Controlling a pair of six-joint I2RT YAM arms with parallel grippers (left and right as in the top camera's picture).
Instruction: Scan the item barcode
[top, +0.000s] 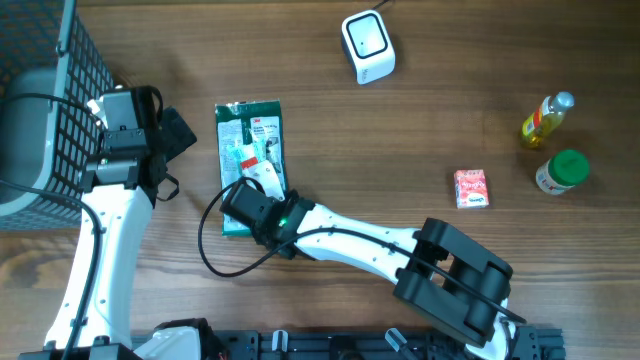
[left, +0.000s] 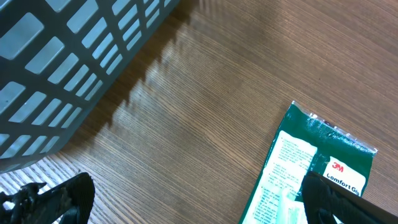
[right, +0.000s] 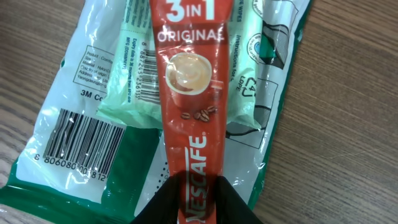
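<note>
With the clock face read from overhead and centred on the counter (top: 400, 130), the basket (top: 40, 110) sits at 10 o'clock, the flat packet (top: 250, 125) between basket and centre, and the scanner (top: 368, 45) at 1 o'clock. The stick sachet (right: 189, 93) lies lengthwise on the flat packet, its 6 o'clock end between the right fingers (right: 155, 208). Toward 3 o'clock stands a bottle (top: 548, 118), with a jar (top: 562, 172) near its 6 o'clock and a small box (top: 472, 188) at the jar's 9 o'clock.
</note>
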